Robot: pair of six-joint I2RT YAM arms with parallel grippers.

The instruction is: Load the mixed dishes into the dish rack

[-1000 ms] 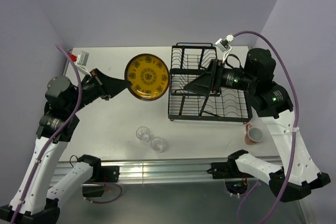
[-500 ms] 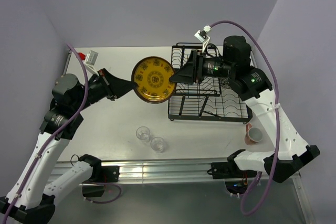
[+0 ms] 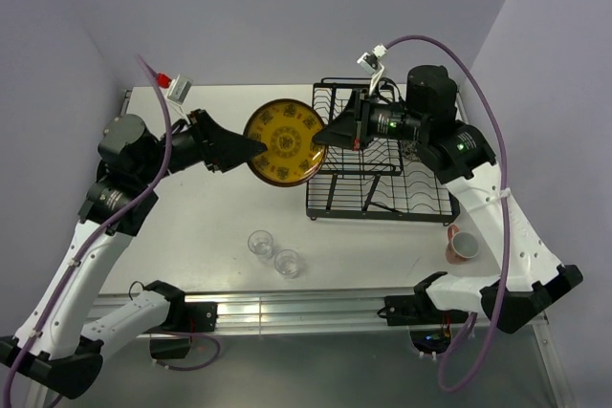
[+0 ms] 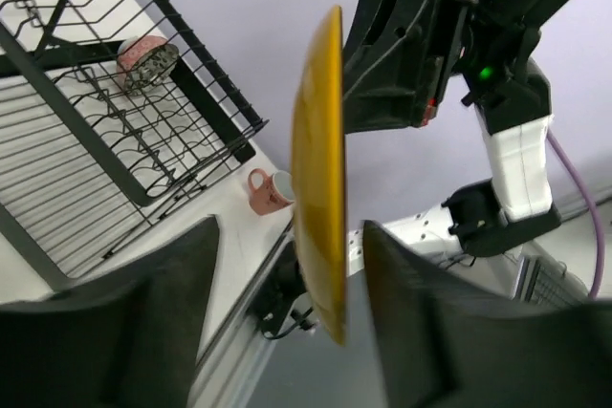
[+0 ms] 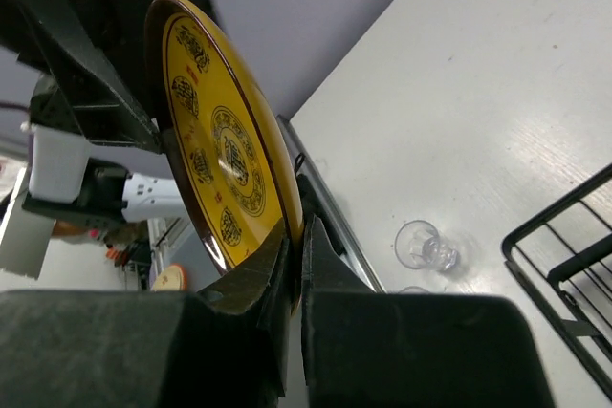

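Pink mug (image 3: pixel 464 245) (table's right edge), white table (image 3: pixel 191 226)

- I am seeing the yellow plate (image 4: pixel 318 179) edge-on, standing upright between my blurred fingers (image 4: pixel 124 332), with a gap showing on each side.
- The right gripper (image 4: pixel 382 54) is meeting the plate's upper rim from behind.
- The dish rack (image 4: pixel 143 169) is lying to the left, holding a small patterned bowl (image 4: pixel 148 59).
- A pink cup (image 4: pixel 271 190) is standing beside the rack.

You'll find the plate (image 3: pixel 285 142) is glossy glazed ceramic, with light sliding across its yellow face. The dish rack (image 3: pixel 382 193) is black coated wire with a dull sheen. The tumblers (image 3: pixel 260 244) are smooth clear glass. The table (image 3: pixel 191 222) is matt white and faintly scuffed. The pink cup (image 3: pixel 464 244) looks ceramic, though it's small from above.
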